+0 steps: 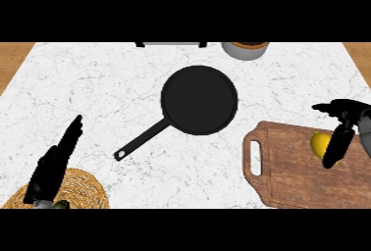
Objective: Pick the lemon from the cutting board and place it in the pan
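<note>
Lemon (319,143) lies on the wooden cutting board (297,181), toward the board's far right part, and only its left side shows; the dark thumb of the right hand (346,125) crosses in front of it and hides the rest. From the head view, the right hand comes in from the right edge above the board, its fingers pointing left beyond the board's far edge and its thumb hanging down over the lemon; the thumb touches or overlaps the fruit, but the hand is not closed round it, and its fingers look spread and relaxed. The left hand (54,164) shows well to the left of the board, fingers straight and pointing away from the robot, holding nothing.

The black pan (199,99) sits on the marble counter (87,88) just beyond the board's far left corner, apart from it, its handle running toward the near left; nothing lies inside it.

Far left of the board, a woven mat (83,188) is partly covered by the left forearm and cut off by the lower band; something small and green at its near edge is too hidden to name. Beyond the pan, a grey pot (245,49) and a dark-edged object (172,44) are cut off at the top.
</note>
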`<state>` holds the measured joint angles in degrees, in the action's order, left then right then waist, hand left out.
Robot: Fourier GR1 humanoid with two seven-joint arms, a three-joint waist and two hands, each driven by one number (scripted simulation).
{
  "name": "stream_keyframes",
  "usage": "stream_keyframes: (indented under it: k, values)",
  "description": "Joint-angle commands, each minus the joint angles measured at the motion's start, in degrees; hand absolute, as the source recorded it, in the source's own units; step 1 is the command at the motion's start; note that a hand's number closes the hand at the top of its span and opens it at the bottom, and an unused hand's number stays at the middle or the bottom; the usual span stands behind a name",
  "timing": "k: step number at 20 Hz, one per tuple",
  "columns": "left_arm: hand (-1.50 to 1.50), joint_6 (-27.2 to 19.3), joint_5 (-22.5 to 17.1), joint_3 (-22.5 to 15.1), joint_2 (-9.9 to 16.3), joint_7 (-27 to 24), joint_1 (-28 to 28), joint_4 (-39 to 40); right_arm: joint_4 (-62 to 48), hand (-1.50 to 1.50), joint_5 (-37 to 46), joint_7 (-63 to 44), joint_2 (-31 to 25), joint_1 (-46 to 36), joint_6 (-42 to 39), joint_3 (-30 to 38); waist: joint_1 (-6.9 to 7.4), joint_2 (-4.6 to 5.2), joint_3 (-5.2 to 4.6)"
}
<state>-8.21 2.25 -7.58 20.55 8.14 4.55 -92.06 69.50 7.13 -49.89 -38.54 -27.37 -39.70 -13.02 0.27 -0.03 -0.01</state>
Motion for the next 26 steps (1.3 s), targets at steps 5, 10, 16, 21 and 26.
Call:
stream_keyframes:
  k: [5, 10, 16, 21, 26]
  values:
    - [0.0, 1.4, 1.81, 1.75, -1.29, 1.33, 1.8, -3.24, 3.2, -1.5, 4.53, -1.82, 1.11, 4.53, -3.52, 2.14, -0.26, -0.09, 0.0]
    - [0.0, 2.72, 3.25, 3.35, -2.83, 0.31, -2.52, 1.95, -2.82, -1.5, 10.03, 0.51, 6.38, 2.51, -0.91, 2.86, -0.05, 0.04, 0.01]
    - [0.0, 4.13, 4.09, 4.53, -4.59, -1.14, -0.59, 2.47, -2.79, -1.5, 14.48, 3.43, 8.54, 5.73, -0.27, 4.5, -0.1, 0.02, 0.01]
    - [0.0, 5.13, 5.09, 5.39, -4.85, -2.51, -0.96, 2.85, -7.0, 1.5, 17.34, 9.36, 10.67, 3.06, 3.59, 6.8, 0.07, 0.1, 0.02]
    - [0.0, 7.85, 4.03, 6.15, -4.07, 1.41, 2.26, -4.3, -8.24, 1.5, 16.44, 10.2, 11.76, 4.62, 2.51, 10.08, 0.23, 0.04, 0.03]
